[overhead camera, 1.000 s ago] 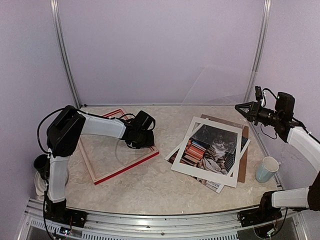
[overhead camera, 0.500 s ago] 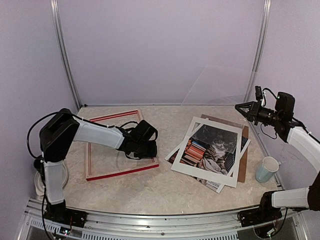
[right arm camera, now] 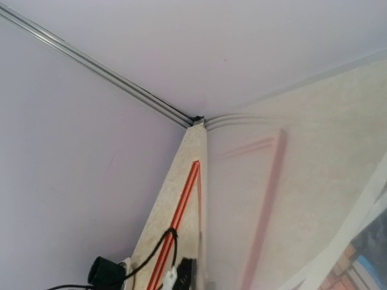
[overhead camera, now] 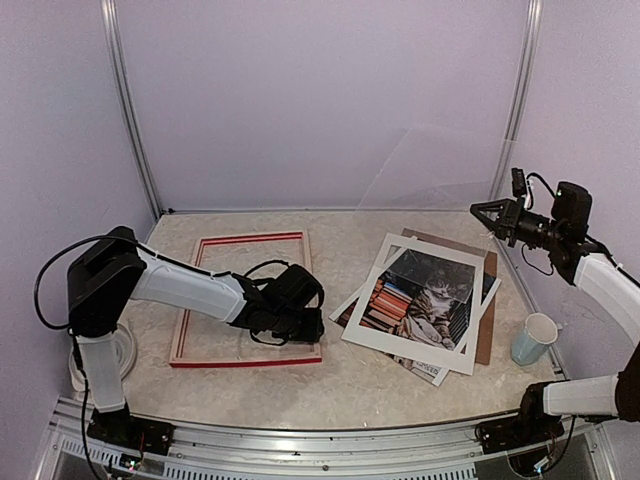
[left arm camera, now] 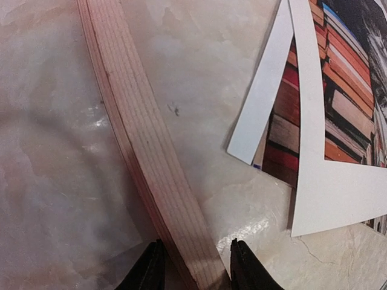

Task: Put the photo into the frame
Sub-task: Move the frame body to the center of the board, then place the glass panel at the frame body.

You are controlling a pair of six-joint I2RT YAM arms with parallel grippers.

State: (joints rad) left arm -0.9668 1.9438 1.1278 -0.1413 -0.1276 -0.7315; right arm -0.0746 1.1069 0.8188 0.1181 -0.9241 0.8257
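Observation:
The frame (overhead camera: pixel 248 238), red-faced with pale wood edges, lies flat on the left of the table. My left gripper (overhead camera: pixel 308 325) is shut on its right rail near the front corner. In the left wrist view the wooden rail (left arm camera: pixel 139 139) runs between the two black fingers (left arm camera: pixel 151 269). The photo (overhead camera: pixel 425 292) of a tabby cat on books lies right of centre under a white mat (overhead camera: pixel 398 340), and its book edge (left arm camera: pixel 344 103) shows close to the rail. My right gripper (overhead camera: pixel 477 211) hangs high at the right, shut on a clear pane (overhead camera: pixel 440 165).
A brown backing board (overhead camera: pixel 487 325) lies under the photo stack. A pale blue cup (overhead camera: pixel 533 338) stands at the right edge. A second white mat strip (left arm camera: pixel 260 103) pokes out toward the frame. The clear pane (right arm camera: pixel 290 199) fills the right half of the right wrist view.
My left gripper has swung the frame round and dragged its right rail toward the front right, so the frame now lies squarer to the table. The right arm has not moved.

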